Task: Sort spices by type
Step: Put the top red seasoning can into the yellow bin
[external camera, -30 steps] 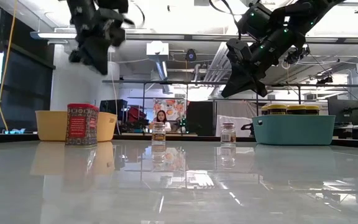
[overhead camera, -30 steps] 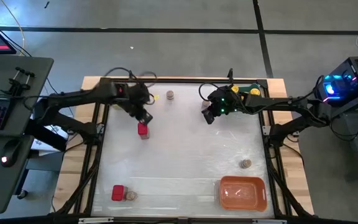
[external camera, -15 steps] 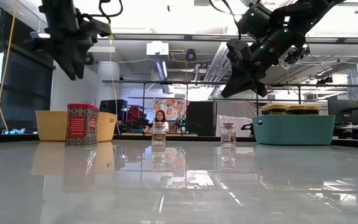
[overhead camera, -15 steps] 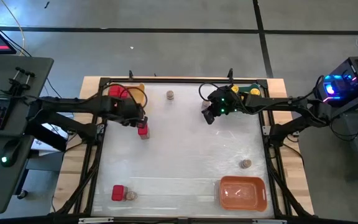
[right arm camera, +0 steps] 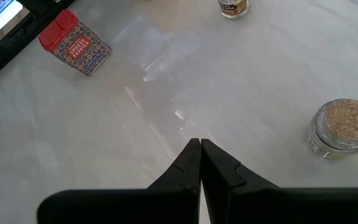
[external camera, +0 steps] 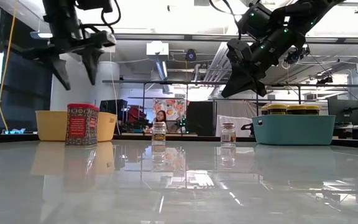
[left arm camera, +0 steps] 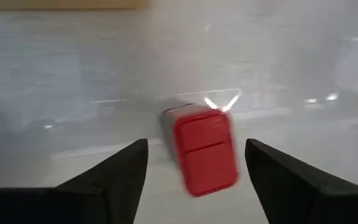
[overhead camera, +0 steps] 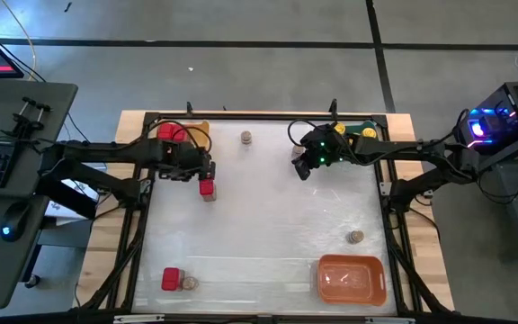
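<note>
Both arms matte black, jointed, with loose black cabling looped behind each hand. Right hand (overhead camera: 306, 167) carries green indicator lights; left hand (overhead camera: 207, 171) has tapered black fingers (left arm camera: 110, 180).

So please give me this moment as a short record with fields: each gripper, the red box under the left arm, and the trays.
left gripper: open, above the red box, not touching it
red box: upright on the table, near the yellow tray
right gripper: shut, empty, raised over the table's far side
yellow tray: far left corner, red boxes inside
teal tray: far right, yellow-lidded jars inside
orange tray: near right, looks empty
</note>
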You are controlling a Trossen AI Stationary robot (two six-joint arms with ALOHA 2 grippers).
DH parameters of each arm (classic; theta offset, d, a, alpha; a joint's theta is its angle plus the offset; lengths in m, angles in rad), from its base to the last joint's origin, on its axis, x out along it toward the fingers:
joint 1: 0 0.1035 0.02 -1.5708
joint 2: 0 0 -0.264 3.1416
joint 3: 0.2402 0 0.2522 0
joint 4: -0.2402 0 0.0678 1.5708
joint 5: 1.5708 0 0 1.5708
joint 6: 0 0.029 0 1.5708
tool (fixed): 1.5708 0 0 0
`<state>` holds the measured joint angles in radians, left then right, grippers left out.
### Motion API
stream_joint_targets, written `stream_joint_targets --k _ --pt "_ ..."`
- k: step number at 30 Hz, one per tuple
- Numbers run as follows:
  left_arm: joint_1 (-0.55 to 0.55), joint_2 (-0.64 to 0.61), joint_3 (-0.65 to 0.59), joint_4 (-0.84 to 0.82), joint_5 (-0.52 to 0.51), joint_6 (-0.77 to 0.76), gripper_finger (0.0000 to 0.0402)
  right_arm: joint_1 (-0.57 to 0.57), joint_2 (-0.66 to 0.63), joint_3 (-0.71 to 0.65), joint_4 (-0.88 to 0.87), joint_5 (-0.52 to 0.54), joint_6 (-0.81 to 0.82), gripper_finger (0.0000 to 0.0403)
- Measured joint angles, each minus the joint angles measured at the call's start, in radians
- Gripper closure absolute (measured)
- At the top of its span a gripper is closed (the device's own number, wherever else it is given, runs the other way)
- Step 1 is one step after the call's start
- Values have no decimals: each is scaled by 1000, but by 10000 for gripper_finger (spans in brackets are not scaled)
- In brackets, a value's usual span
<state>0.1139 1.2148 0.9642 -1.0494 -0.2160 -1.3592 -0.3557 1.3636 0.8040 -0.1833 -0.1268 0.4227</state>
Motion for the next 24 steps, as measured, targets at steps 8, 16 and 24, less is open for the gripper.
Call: stream_joint_targets --k 8,16,24 --pt "-27 73 2 43 4 -35 137 0 0 0 0 0 -2 403" --pt "-44 126 2 61 -1 -67 137 0 0 0 0 0 -4 403" --pt "-28 124 2 59 -23 48 137 0 0 0 0 0 -12 403"
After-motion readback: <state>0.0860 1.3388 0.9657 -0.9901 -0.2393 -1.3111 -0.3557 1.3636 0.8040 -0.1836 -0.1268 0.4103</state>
